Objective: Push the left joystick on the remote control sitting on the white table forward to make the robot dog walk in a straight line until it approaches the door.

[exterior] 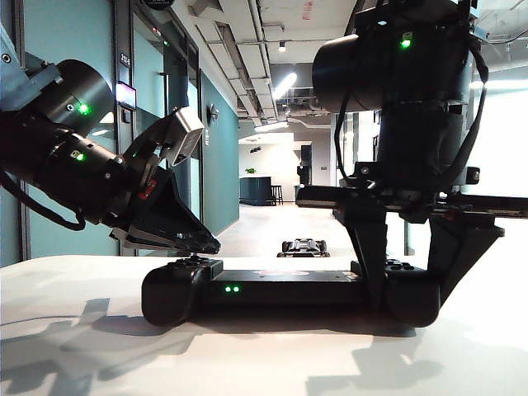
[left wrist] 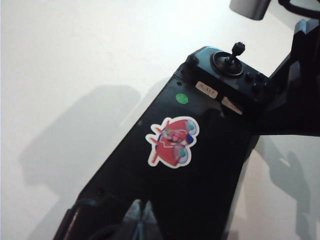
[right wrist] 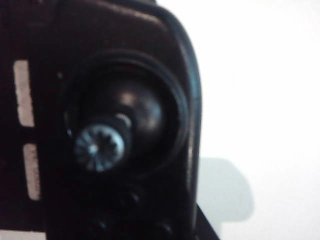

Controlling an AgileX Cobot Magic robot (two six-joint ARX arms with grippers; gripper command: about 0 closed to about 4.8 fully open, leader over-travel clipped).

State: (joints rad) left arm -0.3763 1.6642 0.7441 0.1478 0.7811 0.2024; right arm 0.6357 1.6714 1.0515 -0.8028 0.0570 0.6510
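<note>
Remote control: left gripper slanted onto left end, right gripper straddling right end.

The exterior camera sat low at table level, facing down a corridor across the remote control. The left wrist camera looked down along that controller; the right wrist camera hovered very close above one thumbstick, also visible in the left wrist view.

remote control on bench | left gripper over its left end | right gripper astride its right end | robot dog on floor behind, down the corridor
</note>
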